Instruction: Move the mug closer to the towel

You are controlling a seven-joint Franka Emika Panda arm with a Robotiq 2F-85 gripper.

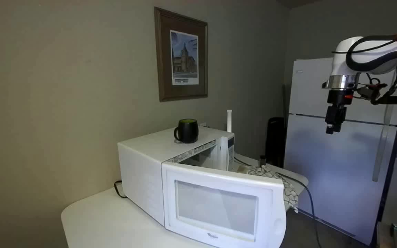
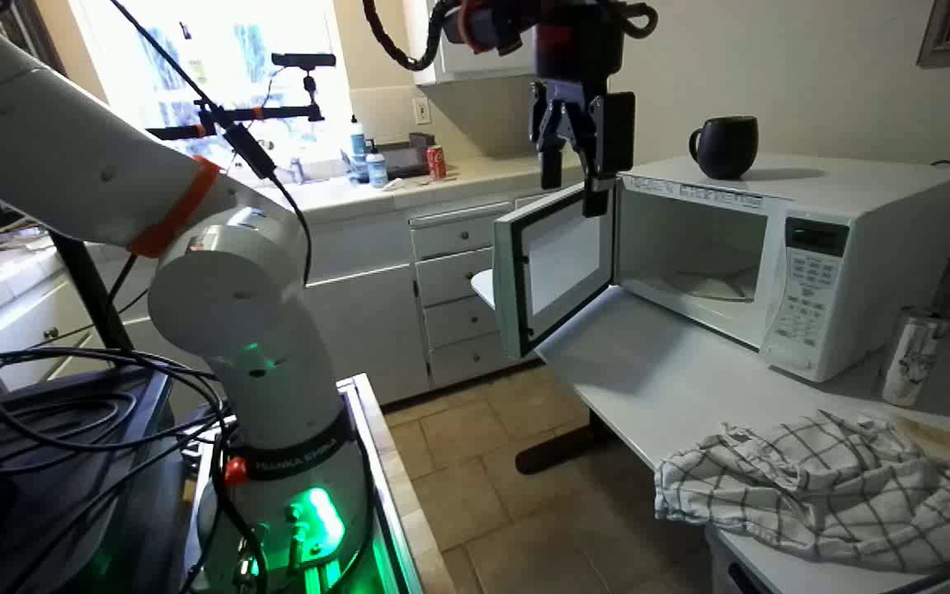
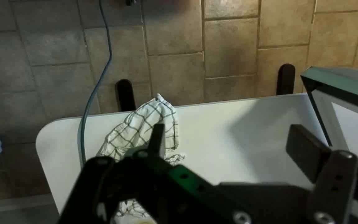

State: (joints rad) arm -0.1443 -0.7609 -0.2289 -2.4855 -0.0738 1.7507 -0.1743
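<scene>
A black mug [image 1: 188,132] with a green inside stands upright on top of the white microwave [image 1: 143,155], in both exterior views; it also shows in an exterior view [image 2: 726,148]. The mug is out of the wrist view. A white towel with dark checks [image 2: 821,487] lies crumpled on the table, over its edge, on the control-panel side of the microwave. The towel shows partly behind the open door in an exterior view [image 1: 291,194] and below the gripper in the wrist view [image 3: 144,124]. My gripper [image 3: 228,133] is open and empty, high above the table and apart from mug and towel.
The microwave door [image 2: 516,280] stands wide open, out over the table [image 3: 204,133]. A silver can [image 2: 912,355] stands between microwave and towel. A cable [image 3: 104,71] runs across the table end. A white antenna-like post [image 1: 229,120] rises behind the microwave. A fridge [image 1: 333,162] stands beyond.
</scene>
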